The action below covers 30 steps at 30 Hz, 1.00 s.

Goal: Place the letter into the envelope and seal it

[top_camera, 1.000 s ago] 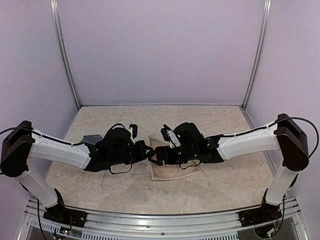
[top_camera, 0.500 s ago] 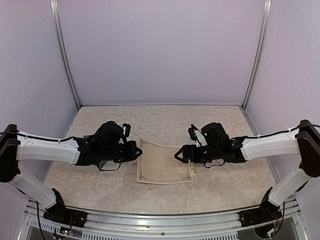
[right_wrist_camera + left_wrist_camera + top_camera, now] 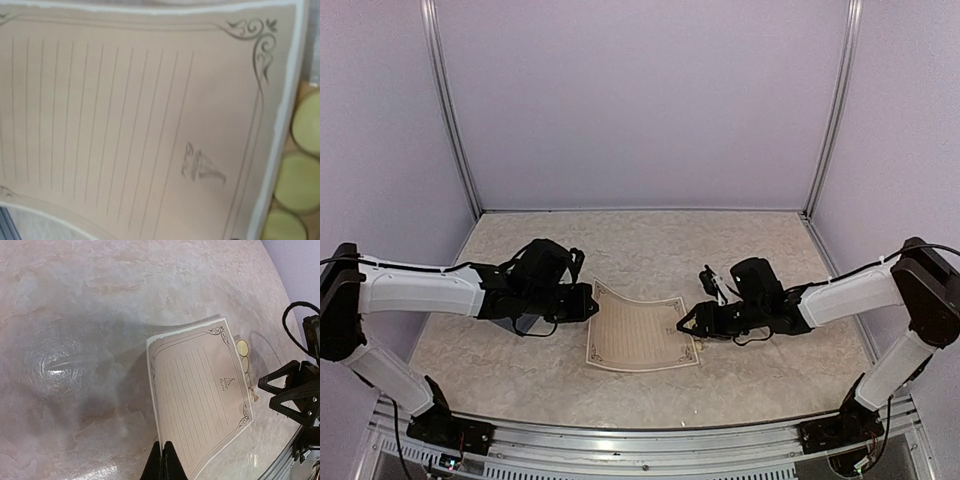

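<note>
Found the left end effector (image 3: 591,303) pressed fully shut on the left edge of the letter (image 3: 640,335), with no gap showing between its fingers (image 3: 169,466) in the left wrist view. Saw that gripped edge lifted off the table (image 3: 760,250), the sheet bowed and throwing a soft shadow on the marbled surface beneath, while the right part lay lower. Noted the letter lying printed side up near the middle of the table, between the two arms: beige, faintly ruled, with a dark scrolled border and a small emblem toward its right end. Found the right end effector (image 3: 687,322) low over the table, just beside the letter's right edge, its two fingers standing apart and partly open. Made out nothing held between them in the left wrist view. Could not tell from any view whether either right fingertip touched the paper. Got from the right wrist view only the letter's ruled face at close range, somewhat blurred, with one ornate corner at the upper right. Spotted a sticker sheet (image 3: 243,347) tucked under the letter's right edge, a row of round pale-gold stickers poking out beyond the border. Saw the same stickers along the right margin of the right wrist view, right against the paper's white rim.
</note>
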Tool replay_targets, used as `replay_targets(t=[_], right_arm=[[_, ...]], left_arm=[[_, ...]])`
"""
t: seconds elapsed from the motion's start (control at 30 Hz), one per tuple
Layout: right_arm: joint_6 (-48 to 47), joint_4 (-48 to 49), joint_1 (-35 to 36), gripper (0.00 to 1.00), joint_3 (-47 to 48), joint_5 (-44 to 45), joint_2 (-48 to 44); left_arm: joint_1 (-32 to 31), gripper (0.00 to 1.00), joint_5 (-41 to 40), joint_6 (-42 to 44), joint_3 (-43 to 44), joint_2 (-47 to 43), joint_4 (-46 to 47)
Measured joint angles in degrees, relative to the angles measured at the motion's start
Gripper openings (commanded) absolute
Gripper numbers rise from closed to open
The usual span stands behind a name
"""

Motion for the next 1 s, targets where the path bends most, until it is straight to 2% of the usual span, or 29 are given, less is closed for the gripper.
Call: replay_targets(t=[0.43,0.7,1.0], right_arm=[[0.1,3.2,-3.0,0.54,0.1,-1.4,6.7],[1.5,7.6,-3.1,0.43,0.7,-5.1,9.9],[4.9,14.0,-3.1,0.35,0.7,-10.1,12.0]], left_arm=[[0.0,0.00,0.2,1.7,0.4,1.3,-1.9],[-0.1,0.00,0.2,1.2,0.5,1.3,-1.6],[-2.1,0.00,0.3,-2.7,0.5,3.9,5.3]])
